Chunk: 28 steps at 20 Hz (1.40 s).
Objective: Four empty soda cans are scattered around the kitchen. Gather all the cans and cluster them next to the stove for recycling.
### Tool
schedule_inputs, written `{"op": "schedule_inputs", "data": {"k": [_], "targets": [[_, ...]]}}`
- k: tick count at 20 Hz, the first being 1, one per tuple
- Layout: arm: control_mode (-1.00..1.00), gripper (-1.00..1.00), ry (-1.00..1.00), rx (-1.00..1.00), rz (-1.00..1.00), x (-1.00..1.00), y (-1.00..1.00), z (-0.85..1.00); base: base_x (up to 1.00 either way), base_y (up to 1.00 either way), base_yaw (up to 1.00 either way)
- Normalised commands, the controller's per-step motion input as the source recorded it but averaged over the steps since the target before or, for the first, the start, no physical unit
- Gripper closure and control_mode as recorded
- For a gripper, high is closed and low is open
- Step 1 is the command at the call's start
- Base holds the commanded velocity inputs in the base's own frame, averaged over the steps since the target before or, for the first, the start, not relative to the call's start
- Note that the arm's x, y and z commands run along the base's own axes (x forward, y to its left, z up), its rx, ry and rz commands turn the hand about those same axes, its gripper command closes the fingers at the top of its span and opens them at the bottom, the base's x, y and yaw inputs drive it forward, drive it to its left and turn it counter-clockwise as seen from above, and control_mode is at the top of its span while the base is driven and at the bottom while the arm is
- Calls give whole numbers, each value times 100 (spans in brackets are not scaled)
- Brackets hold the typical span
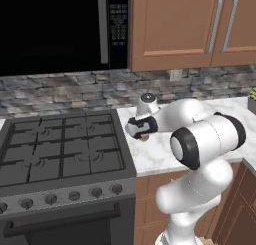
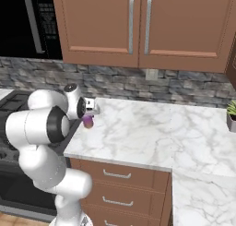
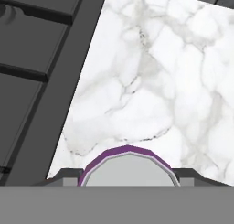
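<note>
A purple-pink soda can (image 2: 87, 122) with a silvery top (image 3: 130, 169) is held upright in the gripper, left of centre in the right base view. The dark stove (image 1: 60, 149) fills the lower left of the left base view.

A white marble tabletop (image 2: 138, 128) ran below a grey stone backsplash (image 2: 184, 89), with brown wooden wall cabinets (image 2: 138, 26) above, brown drawers (image 2: 120, 179) beneath, and a black microwave (image 1: 55, 29).

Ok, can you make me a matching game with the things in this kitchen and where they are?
Things:
1. can
2. stove
3. microwave
4. plant

Places:
A. above the stove
B. far right end of the counter
C. in the gripper, over the counter
D. left of the counter

Pairs: 1-C, 2-D, 3-A, 4-B
</note>
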Motion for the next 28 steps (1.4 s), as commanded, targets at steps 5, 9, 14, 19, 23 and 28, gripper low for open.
{"op": "schedule_inputs", "data": {"k": [5, 9, 14, 19, 23, 28], "targets": [[-100, 100, 0, 0, 0, 54, 0, 0, 0, 0, 0], [-100, 100, 0, 0, 0, 44, 10, -3, 0, 0, 0], [-100, 100, 0, 0, 0, 41, 13, -2, 0, 0, 0], [-100, 100, 0, 0, 0, 36, 12, -11, 0, 0, 0], [-100, 100, 0, 0, 0, 2, 13, -22, 0, 0, 0], [-100, 100, 0, 0, 0, 0, 14, -26, 0, 0, 0]]}}
